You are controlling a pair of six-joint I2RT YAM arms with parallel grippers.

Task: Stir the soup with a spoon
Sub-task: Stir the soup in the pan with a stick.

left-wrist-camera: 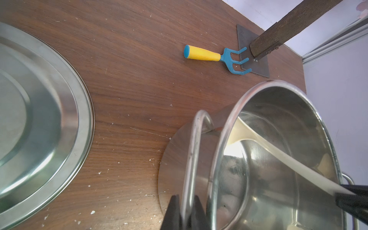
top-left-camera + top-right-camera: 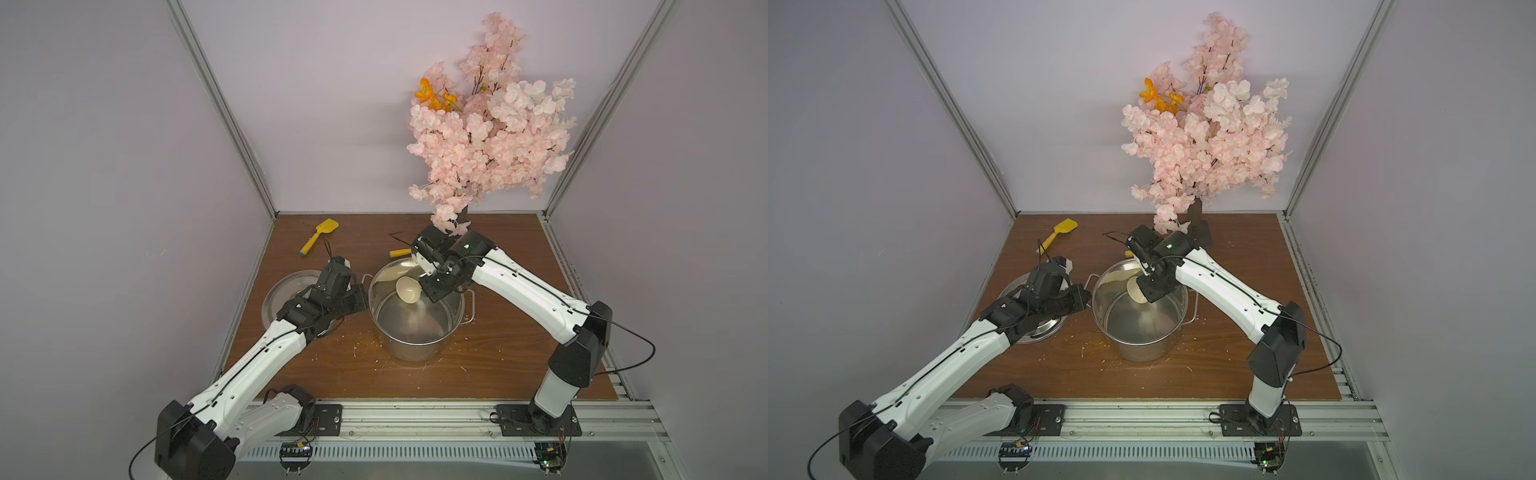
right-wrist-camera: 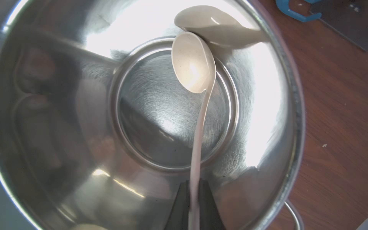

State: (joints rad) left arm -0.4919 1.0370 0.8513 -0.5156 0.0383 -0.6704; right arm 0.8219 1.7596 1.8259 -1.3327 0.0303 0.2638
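spoon (image 3: 200, 123): long axis runs straight out from right gripper (image 3: 194, 181), bowl end farthest from jaws, hollow facing up, down inside pot (image 3: 298, 119).
right jaws clenched on slim handle, one finger each side.
bowl sits close to pot wall ahead of jaws, mirrored in steel; contact with wall or floor unclear.
handle's rear end hidden behind fingers.
left gripper (image 1: 185, 201) clamped on pot handle (image 1: 196, 139), loop passing between jaws.
in both top views wrist bodies cover fingertips.
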